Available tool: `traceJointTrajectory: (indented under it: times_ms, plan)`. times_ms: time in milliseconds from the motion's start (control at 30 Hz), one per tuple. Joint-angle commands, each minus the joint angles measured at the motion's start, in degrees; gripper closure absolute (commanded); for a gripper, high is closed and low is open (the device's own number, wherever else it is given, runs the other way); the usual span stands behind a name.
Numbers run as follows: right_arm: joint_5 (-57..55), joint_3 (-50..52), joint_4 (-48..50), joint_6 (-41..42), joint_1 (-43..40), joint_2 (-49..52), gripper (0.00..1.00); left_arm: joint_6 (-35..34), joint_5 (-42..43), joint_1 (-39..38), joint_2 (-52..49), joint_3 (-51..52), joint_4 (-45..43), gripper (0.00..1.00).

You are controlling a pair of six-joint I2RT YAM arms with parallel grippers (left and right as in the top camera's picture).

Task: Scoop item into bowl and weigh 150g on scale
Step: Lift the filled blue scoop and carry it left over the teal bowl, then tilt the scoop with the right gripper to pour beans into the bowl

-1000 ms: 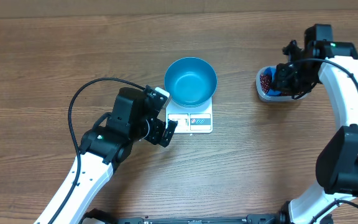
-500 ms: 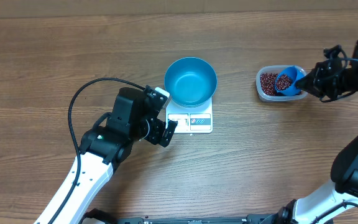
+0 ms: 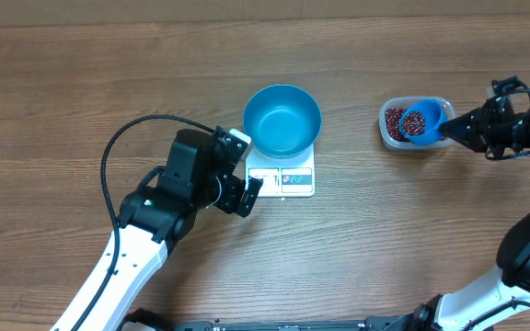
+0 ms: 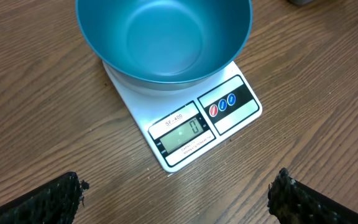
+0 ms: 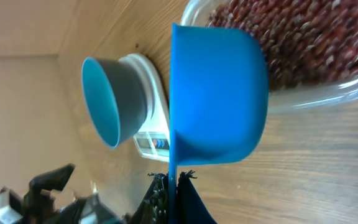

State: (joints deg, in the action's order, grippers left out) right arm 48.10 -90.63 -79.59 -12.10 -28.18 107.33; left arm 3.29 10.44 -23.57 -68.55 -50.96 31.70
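Carrying the load across is the step we judge to be in hand. Our right hand (image 3: 456, 129) is clamped tight on the handle of the small blue scoop (image 3: 421, 121). The scoop holds a heap of red-brown beans (image 3: 414, 120) and hangs over the clear tub (image 3: 386, 135), well to the right of the scale (image 4: 199, 127). The blue bowl (image 3: 283, 119) sits empty on the scale, and the display reads zero.

To do this well, we would keep the scoop level on the way toward the scale, stop over the bowl's middle, and tip slowly, since such small glossy beans will likely roll and bounce. Our left hand (image 4: 178, 199) hovers just left of the scale, fingers spread wide, holding nothing.

The bench (image 3: 81, 83) is brown wood-grain board. Of the room we see only a plain tan strip beyond the bench edge farthest from our arm bases.
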Motion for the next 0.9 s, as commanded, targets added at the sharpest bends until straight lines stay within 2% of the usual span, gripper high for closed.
traceJointTrajectory:
  times_ms: [0,233,467,600,633,767,867]
  plan:
    - [4.20,-4.44,-2.23,-3.63,2.12,-0.55,0.96,-0.72,-0.35,0.20,-0.33,0.07,-0.02,0.00]
    - [4.48,-14.78,-5.88,-2.38,12.61,-0.90,0.96,-0.72,-0.35,0.20,-0.33,0.07,-0.02,0.01]
    - [-1.51,-21.44,-3.19,6.58,23.96,-0.90,0.96,-0.72,-0.35,0.20,-0.33,0.07,-0.02,0.00]
    - [-9.11,-22.38,0.11,11.52,30.71,-0.90,0.96,-0.72,-0.35,0.20,-0.33,0.07,-0.02,0.01]
    - [-14.53,-22.36,1.86,13.81,34.16,-0.90,0.96,-0.72,-0.35,0.20,-0.33,0.07,-0.02,0.00]
    - [-23.43,-22.36,4.94,15.67,40.41,-0.90,0.96,-0.72,-0.35,0.20,-0.33,0.07,-0.02,0.00]
    - [-34.14,-22.32,6.34,18.51,45.48,-0.90,0.96,-0.72,-0.35,0.20,-0.33,0.07,-0.02,0.01]
